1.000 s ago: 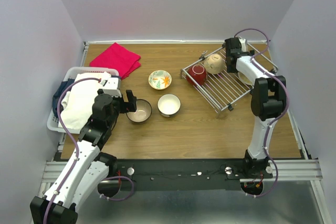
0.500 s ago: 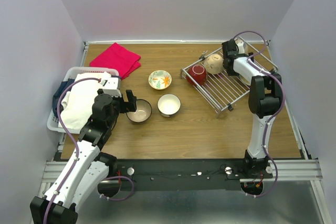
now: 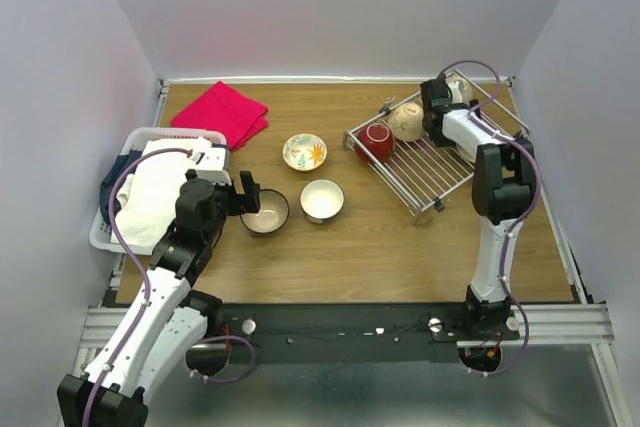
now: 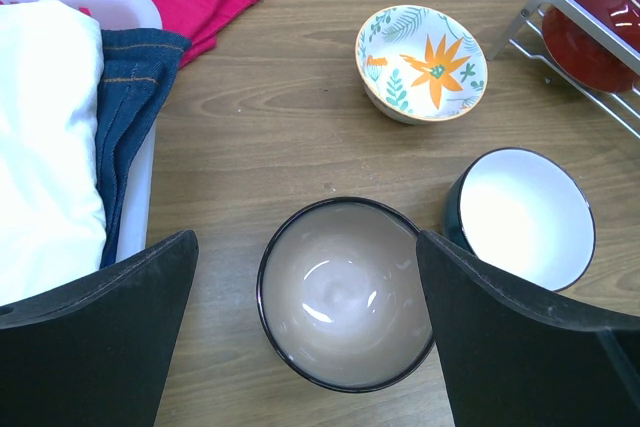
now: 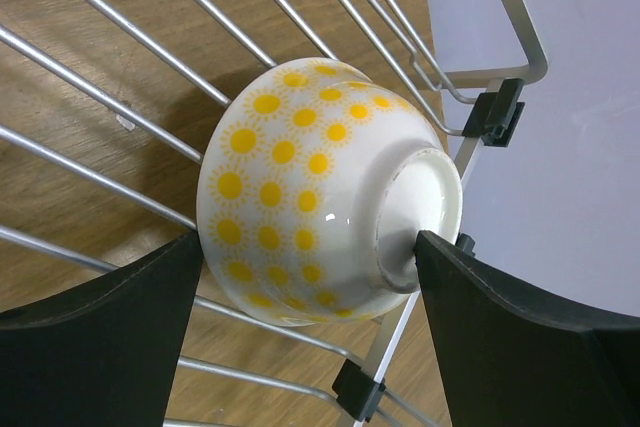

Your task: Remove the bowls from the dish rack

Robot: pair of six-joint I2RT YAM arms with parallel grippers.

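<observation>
- The right arm has barely moved in the overhead view. It keeps the right pincer point(image 5: 305, 237) at the far corner of the wire dish rack point(image 3: 430, 167).
- Its black fingers flank a glossy white bowl dotted with yellow suns point(image 5: 300, 177), which lies tipped across the thin metal bars. One finger is at the rim and the other at the foot ring, but I cannot tell whether they are squeezing it.
- A red bowl point(image 3: 376, 140) and a matte tan bowl point(image 3: 406, 120) sit at the rack's left end.
- The left pincer point(image 4: 305, 237) is spread wide above a dark-rimmed, beige-glazed bowl point(image 4: 345, 292) on the wood-grain surface point(image 3: 350, 247).
- Beside it stand a white-lined bowl point(image 4: 525, 217) and a floral bowl point(image 4: 425, 62).
</observation>
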